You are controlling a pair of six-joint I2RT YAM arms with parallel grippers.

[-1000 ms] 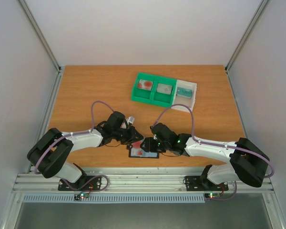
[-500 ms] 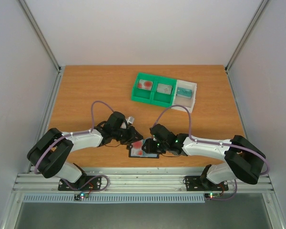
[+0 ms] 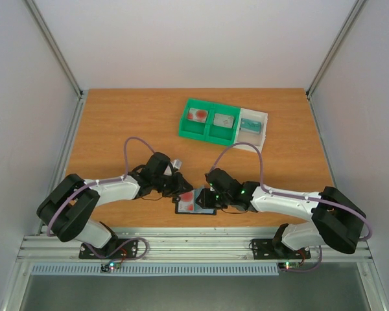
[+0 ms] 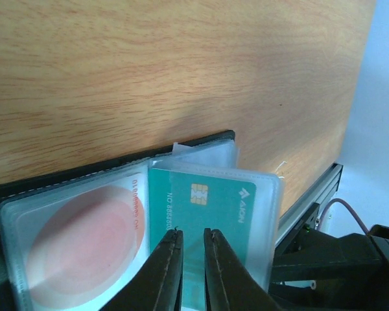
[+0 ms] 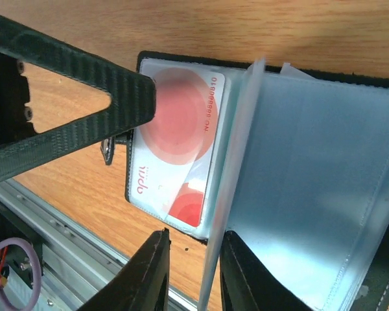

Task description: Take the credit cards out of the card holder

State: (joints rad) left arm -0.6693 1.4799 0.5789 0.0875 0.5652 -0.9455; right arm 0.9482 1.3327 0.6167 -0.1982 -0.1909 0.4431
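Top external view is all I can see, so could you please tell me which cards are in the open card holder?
Observer: The left wrist view shows a teal card with a chip, inside a clear sleeve of the card holder.
Operator: Is anything beside it?
Observer: A white card with red circles sits in the neighbouring sleeve.
Operator: Where is the right gripper?
Observer: Its fingers straddle an upright clear sleeve leaf, jaws open.
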